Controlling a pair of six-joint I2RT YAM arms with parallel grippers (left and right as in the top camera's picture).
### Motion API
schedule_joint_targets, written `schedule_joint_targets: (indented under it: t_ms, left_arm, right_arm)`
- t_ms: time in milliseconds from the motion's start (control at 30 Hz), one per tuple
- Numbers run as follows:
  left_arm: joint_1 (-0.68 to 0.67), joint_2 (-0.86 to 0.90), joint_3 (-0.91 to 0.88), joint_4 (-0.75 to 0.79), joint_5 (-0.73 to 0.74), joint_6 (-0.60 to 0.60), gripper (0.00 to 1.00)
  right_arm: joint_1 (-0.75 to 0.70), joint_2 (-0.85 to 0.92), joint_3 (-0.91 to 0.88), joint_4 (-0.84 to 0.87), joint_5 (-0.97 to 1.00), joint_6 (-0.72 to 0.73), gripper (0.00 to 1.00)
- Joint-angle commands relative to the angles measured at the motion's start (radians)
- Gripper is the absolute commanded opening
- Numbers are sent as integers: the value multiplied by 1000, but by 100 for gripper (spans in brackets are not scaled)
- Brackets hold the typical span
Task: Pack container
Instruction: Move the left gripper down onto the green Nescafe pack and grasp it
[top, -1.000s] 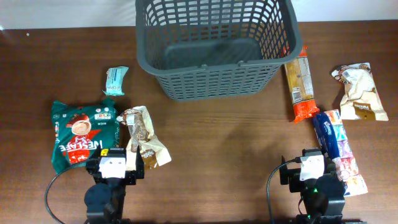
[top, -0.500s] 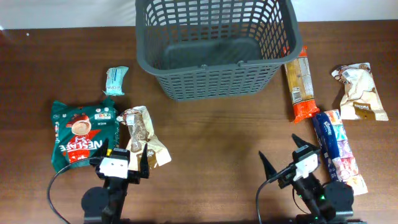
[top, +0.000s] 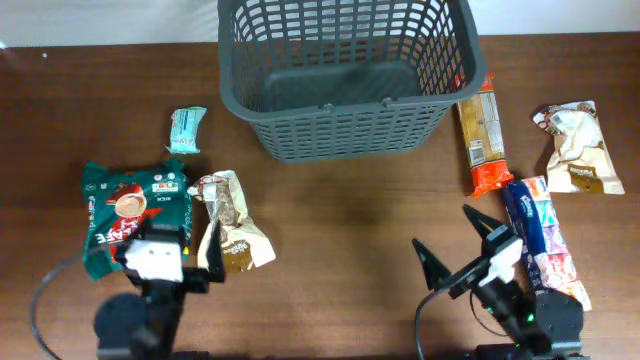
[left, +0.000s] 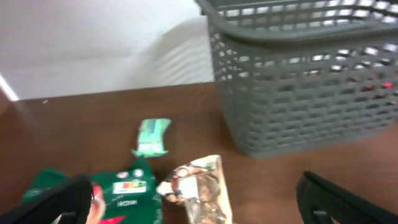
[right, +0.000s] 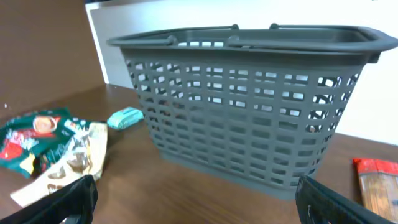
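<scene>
The brown surface (top: 340, 225) carries everything. The container (top: 340, 135) stands at the upper centre of the overhead frame, upright, and what shows of its floor is bare. At lower left lies the green coffee bag (top: 125, 200). At right, the long orange pack (top: 483, 140) lies just beside the container's wall, with a beige pouch (top: 578, 148) near it. The tan wrapper (top: 235, 225) touches the green bag's right edge, and the small teal packet (top: 187, 128) lies above both.

Your left claw (left: 193, 186) hangs released over bag and wrapper. Your right claw (top: 441, 226) is likewise spread wide, grasping nothing.

The step in hand is probably a first pick. Straddle one packet only, across its narrow width, and lower until the tips meet the surface. Clear the rim before letting go.
</scene>
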Motion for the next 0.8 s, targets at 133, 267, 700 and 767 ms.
schedule_joint_targets:
  t_ms: [133, 267, 700, 767]
  left_arm:
    - [35, 423, 414, -93, -66, 70, 99]
    - [98, 654, 678, -232, -10, 70, 99]
    - [259, 1074, 1068, -539, 130, 72, 99]
    - [259, 1089, 1068, -565, 129, 64, 99]
  right_arm:
    - [-7, 433, 487, -241, 74, -99, 99]
    - [-7, 692, 875, -579, 191, -225, 99]
    - [-10, 1075, 1500, -1044, 534, -234, 99]
    - [-28, 1099, 1500, -1058, 579, -195, 99]
